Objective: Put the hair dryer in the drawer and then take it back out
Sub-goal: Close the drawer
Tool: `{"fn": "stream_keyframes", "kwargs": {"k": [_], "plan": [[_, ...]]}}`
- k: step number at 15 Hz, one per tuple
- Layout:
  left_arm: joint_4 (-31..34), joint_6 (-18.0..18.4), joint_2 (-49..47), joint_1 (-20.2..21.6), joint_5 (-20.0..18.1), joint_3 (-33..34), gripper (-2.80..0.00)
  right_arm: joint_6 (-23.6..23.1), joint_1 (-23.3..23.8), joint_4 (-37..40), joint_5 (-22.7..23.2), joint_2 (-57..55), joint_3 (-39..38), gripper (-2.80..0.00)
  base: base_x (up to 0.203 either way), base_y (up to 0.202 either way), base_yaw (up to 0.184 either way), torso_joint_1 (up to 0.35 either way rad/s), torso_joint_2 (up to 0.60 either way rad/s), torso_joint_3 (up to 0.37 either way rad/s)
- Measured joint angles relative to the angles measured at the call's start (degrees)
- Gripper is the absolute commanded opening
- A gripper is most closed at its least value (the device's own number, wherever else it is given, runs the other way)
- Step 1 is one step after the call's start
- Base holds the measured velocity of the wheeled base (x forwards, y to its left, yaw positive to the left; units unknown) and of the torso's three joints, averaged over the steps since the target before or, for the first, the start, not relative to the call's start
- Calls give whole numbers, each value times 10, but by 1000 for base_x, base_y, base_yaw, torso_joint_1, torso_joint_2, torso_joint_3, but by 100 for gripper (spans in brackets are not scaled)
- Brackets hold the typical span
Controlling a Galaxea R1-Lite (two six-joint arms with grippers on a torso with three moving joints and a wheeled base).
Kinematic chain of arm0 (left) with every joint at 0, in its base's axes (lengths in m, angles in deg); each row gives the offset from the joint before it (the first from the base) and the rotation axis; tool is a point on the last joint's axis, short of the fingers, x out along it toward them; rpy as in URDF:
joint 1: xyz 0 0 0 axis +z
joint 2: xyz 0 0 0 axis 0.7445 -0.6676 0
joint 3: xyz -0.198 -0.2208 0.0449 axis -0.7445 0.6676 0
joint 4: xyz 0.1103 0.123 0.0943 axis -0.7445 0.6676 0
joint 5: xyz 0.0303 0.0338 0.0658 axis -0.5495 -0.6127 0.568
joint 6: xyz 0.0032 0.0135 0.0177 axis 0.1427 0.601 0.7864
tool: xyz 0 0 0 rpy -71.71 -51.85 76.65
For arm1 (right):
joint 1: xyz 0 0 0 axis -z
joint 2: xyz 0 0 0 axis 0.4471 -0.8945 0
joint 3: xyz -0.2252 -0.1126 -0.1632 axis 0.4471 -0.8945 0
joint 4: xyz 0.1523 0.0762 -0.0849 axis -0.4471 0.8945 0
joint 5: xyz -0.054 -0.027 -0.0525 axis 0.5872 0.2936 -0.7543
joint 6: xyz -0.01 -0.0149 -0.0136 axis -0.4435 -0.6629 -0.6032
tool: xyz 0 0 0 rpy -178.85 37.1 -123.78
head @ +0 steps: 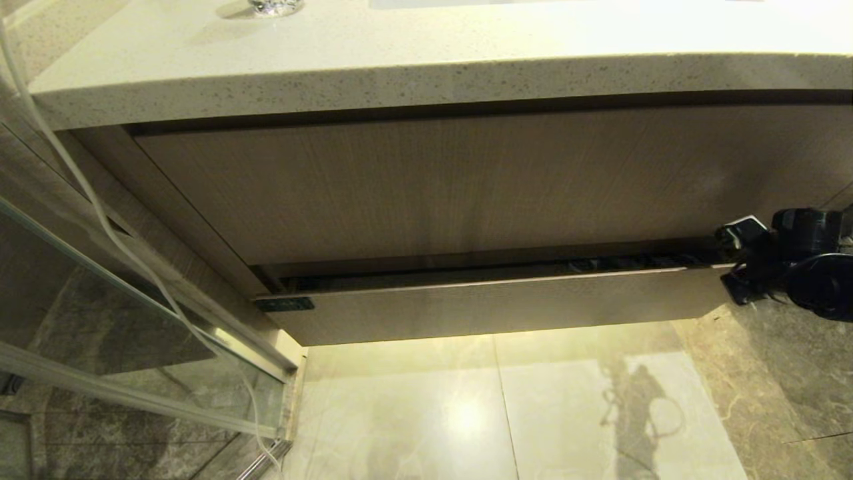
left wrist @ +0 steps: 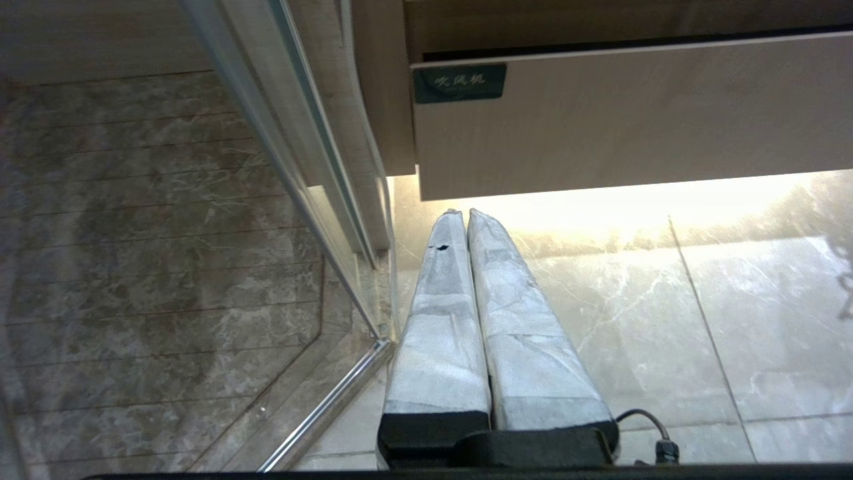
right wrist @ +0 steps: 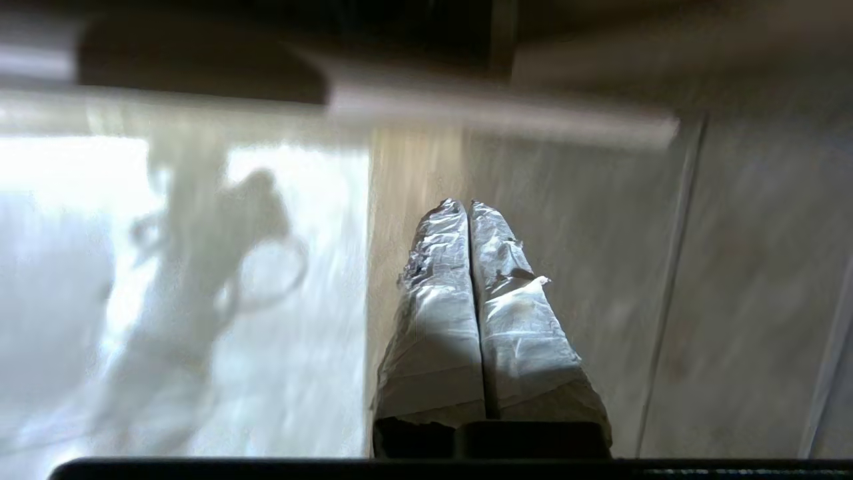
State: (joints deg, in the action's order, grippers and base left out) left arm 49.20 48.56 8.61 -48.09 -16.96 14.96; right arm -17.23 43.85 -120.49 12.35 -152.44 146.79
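Note:
The drawer (head: 493,300) is a narrow light-wood front strip under the vanity, pulled out a little so a dark gap shows above it. It also shows in the left wrist view as the drawer (left wrist: 633,113) with a green label. The hair dryer is out of view. My right arm's black wrist (head: 796,260) hangs just off the drawer's right end. In its own view my right gripper (right wrist: 464,203) is shut and empty, pointing at the floor below the blurred drawer edge (right wrist: 500,113). My left gripper (left wrist: 464,212) is parked, shut and empty, below the drawer's left corner.
A speckled stone countertop (head: 400,73) overhangs a taller wood panel (head: 466,187). A glass shower door (head: 100,300) and a hanging white cord (head: 86,193) stand at the left. Glossy floor tiles (head: 500,413) lie below the drawer.

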Motion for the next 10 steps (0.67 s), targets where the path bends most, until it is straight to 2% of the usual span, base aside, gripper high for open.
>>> {"fn": "stream_keyframes", "kwargs": {"k": [3,7,10], "plan": [[0,0,0,0,0,0,-280,-37,-3,9,38,14,-4,-280,0,0,0,0,0,0],[0,0,0,0,0,0,-280,-65,-5,0,45,23,-12,-280,0,0,0,0,0,0],[0,0,0,0,0,0,-280,-105,-5,-14,57,2,-9,-280,0,0,0,0,0,0]]}}
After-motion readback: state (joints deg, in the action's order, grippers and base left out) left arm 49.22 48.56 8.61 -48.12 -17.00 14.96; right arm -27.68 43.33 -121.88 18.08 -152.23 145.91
